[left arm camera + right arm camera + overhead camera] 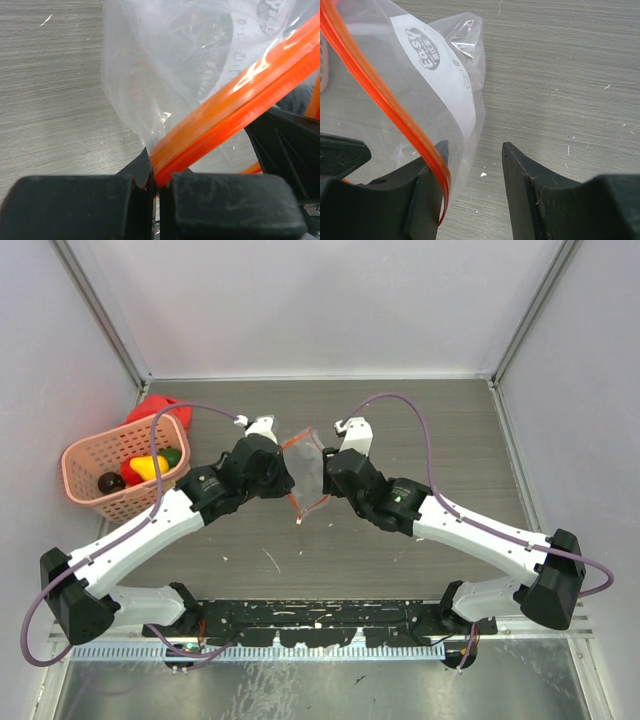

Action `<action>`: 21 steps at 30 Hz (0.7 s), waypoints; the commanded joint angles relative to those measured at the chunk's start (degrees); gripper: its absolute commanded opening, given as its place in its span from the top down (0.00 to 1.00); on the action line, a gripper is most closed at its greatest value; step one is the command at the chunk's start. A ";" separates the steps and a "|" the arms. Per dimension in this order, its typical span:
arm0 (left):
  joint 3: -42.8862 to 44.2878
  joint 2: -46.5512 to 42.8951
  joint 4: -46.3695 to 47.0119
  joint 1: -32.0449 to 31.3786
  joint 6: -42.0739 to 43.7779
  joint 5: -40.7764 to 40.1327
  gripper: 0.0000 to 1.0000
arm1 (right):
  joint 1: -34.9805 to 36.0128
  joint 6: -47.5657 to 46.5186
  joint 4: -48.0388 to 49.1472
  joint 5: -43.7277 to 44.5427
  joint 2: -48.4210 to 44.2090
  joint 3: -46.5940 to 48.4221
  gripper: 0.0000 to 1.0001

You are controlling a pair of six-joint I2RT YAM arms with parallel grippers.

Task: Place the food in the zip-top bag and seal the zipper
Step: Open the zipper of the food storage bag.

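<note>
1. Our left gripper is pinched tight on the zipper.
2. Our right gripper stands half open, one finger touching the zip-top bag.
3. Only the top view shows us the food, in the pink basket well left of the bag.

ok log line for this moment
left pincer: shut on orange zipper strip | right pincer: open beside clear plastic zip-top bag | coloured toy food: in pink lattice basket | bag looks empty
</note>
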 commanded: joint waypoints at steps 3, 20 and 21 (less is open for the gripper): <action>3.48 0.47 -0.85 0.09 1.73 -1.68 1.00 | 0.00 -1.23 0.00 -2.06 -2.64 3.37 0.47; 4.77 0.38 -3.71 0.76 2.23 0.60 1.00 | -3.14 -3.35 -4.82 8.03 -3.51 2.07 0.99; 4.57 0.34 -3.89 1.05 2.40 0.84 1.00 | -3.95 -3.53 -5.42 8.14 -3.91 2.21 1.00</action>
